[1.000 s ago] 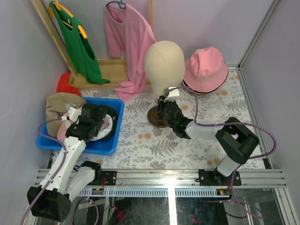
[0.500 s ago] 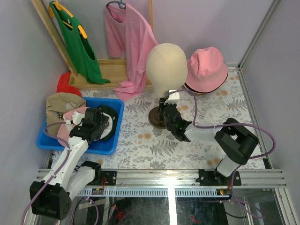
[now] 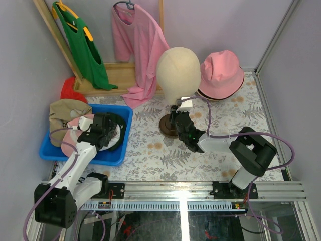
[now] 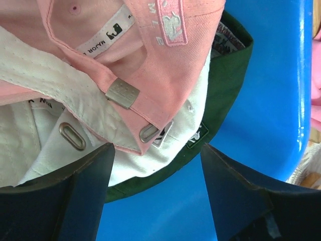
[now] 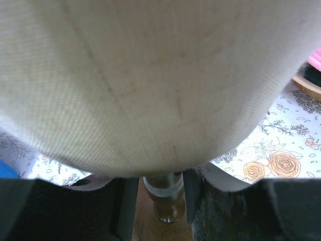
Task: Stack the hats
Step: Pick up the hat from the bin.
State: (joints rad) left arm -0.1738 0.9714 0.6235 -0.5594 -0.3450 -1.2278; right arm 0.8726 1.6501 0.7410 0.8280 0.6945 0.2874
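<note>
A tan fabric cap [image 3: 64, 111] drapes the 10 o'clock corner of the blue plastic bin [image 3: 125, 116]. Inside, a pink cotton cap [image 4: 165, 60] lies over a dark green cap [image 4: 228, 85]. The left gripper [image 4: 156, 155] hovers above these 2, jaws spread and holding nothing. The right gripper [image 5: 159, 186] clamps the wooden post [image 5: 163, 203] under the beige mannequin head [image 3: 178, 70]. A pink fabric bucket hat [image 3: 220, 74] sits at the head's 3 o'clock.

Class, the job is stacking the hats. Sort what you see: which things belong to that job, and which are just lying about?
Belong to the job: pink bucket hat, tan cap, pink cap, dark green cap.

Just lying about: mannequin head, pink shirt, green garment on a hanger, blue bin.
</note>
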